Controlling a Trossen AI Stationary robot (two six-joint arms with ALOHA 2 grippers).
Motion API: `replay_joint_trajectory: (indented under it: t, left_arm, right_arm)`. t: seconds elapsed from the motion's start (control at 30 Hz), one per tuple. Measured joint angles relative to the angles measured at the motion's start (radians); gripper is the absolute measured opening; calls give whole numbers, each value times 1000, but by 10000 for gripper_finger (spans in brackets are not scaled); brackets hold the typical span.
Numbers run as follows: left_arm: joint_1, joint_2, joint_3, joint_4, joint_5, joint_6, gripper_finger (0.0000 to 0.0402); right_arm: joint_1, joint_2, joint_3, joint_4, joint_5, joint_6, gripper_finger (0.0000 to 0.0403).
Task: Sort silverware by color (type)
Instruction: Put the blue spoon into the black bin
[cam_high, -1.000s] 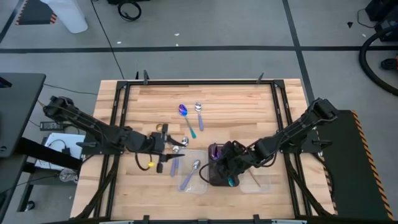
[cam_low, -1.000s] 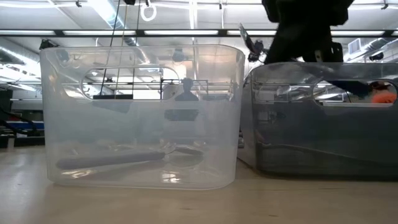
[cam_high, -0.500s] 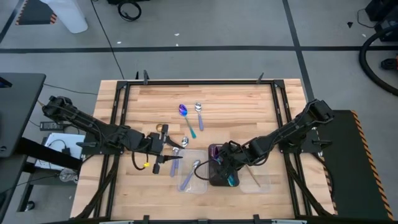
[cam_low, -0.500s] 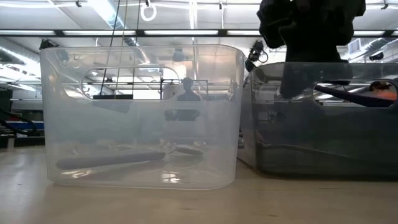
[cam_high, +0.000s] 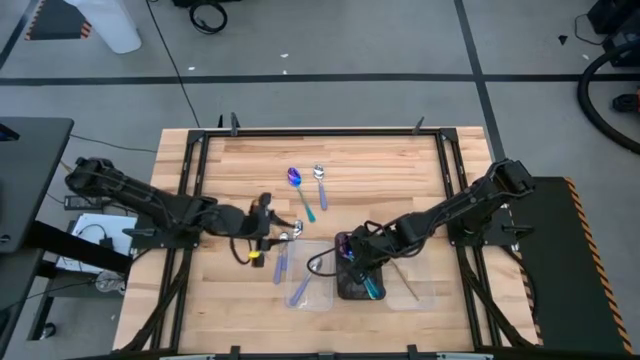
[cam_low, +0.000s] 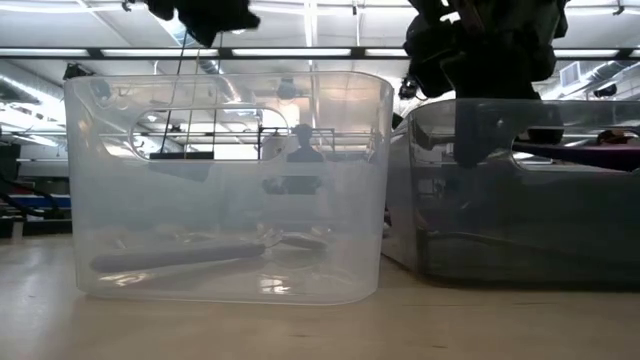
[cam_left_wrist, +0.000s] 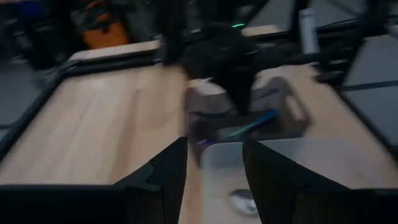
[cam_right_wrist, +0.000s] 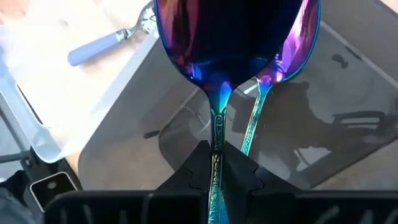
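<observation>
My right gripper (cam_high: 358, 262) hangs over the dark tray (cam_high: 347, 290), shut on an iridescent purple-blue spoon (cam_right_wrist: 236, 37). Its teal handle (cam_high: 372, 290) sticks out toward the near edge. A second iridescent spoon (cam_right_wrist: 254, 127) lies in that tray. My left gripper (cam_high: 268, 226) is open and empty beside the clear tray (cam_high: 318, 300), which holds a blue-handled spoon (cam_high: 301, 288). Another blue-handled spoon (cam_high: 280, 263) lies near it. A purple spoon (cam_high: 296, 182) and a silver spoon (cam_high: 320, 183) lie flat farther back. My right gripper pinches the iridescent spoon between its two fingers at the neck of the handle (cam_right_wrist: 217, 144), just behind the bowl. The spoon is lifted clear and slants above the dark tray's floor (cam_low: 585, 152), with its bowl back toward the wrist and its handle running down past the fingers.
A third clear tray (cam_high: 412, 290) stands to the right of the dark one. A small yellow piece (cam_high: 253, 255) sits below my left gripper. A silver bowl (cam_high: 283, 239) lies by the clear tray's far corner. The strip along the table's far edge is bare wood.
My left gripper has come down and moved a little toward the far edge, still open. My right gripper has shifted slightly left over the dark tray, and the held spoon has changed its slant.
</observation>
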Motion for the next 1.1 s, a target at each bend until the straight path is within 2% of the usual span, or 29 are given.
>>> replay_joint_trajectory:
  t: [0.13,0.27,0.7,1.1]
  left_arm:
    - [42,0,0,-23,-58,-21,162]
    - [60,0,0,-40,-60,-51,162]
    - [60,0,0,-39,-60,-111,162]
    - [59,0,0,-2,-59,-123,162]
  right_arm:
    - [-12,0,0,0,-22,0,26]
    - [-25,0,0,-2,-48,2,26]
    - [-41,-1,-2,-22,-39,-2,26]
    - [-62,93,-19,6,-64,-5,33]
